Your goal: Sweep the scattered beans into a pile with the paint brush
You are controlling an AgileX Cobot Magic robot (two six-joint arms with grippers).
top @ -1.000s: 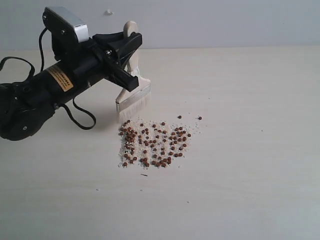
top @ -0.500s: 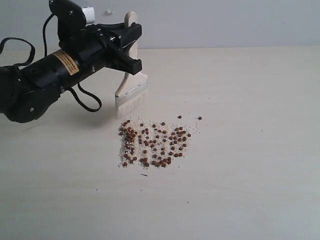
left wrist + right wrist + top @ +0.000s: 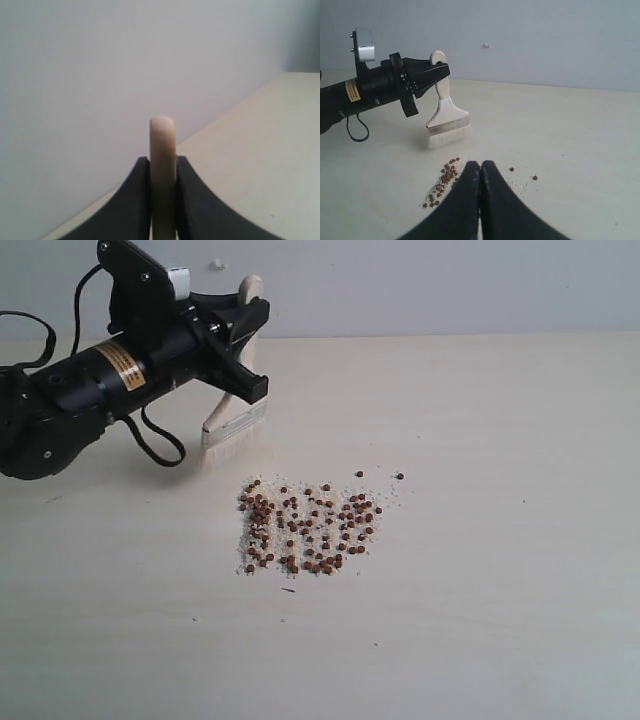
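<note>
The left hand (image 3: 243,348) has its jaws closed on the pale wooden handle of the paint brush (image 3: 236,420). The grip is high on the handle, so the rounded end pokes out above the fingers and the ferrule and white bristles hang free below. The brush tilts with its bristles down by the bench (image 3: 500,540); whether the tips touch the surface is hard to tell. It stands off the far left corner of the beans (image 3: 308,528), near them but clear of them, which looks like a start outside the patch for a stroke inward.

The beans lie mid-bench in a loose, roughly square spread mixed with whitish crumbs. Two stray beans (image 3: 399,476) sit just beyond its far right edge. This is not yet a compact pile, so several strokes from different sides seem to be needed.

The right hand (image 3: 480,170) is pinched fully closed and empty, held well above and away from the beans and clear of the brush.
</note>
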